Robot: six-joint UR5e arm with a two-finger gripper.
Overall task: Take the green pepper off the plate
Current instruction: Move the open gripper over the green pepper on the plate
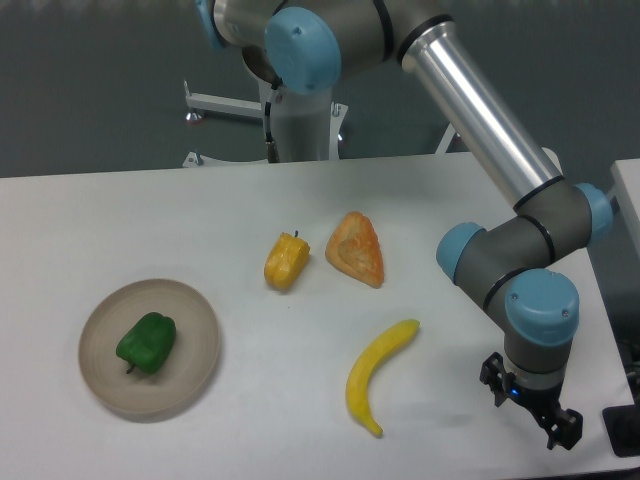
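Two fingers on the gripper (531, 408) are spread apart and hold nothing, far across the table from the green pepper (147, 342). It lies on the plate (196, 311) at the left. It looks light, smooth and maybe slippery, so squeeze its fat middle.

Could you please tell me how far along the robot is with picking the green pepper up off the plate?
Nothing looks done yet: the green pepper lies on the plate, untouched. The hand holds nothing and hangs near the table's right edge, with the banana between it and the plate. Left: cross to the plate, grasp the pepper, lift it.
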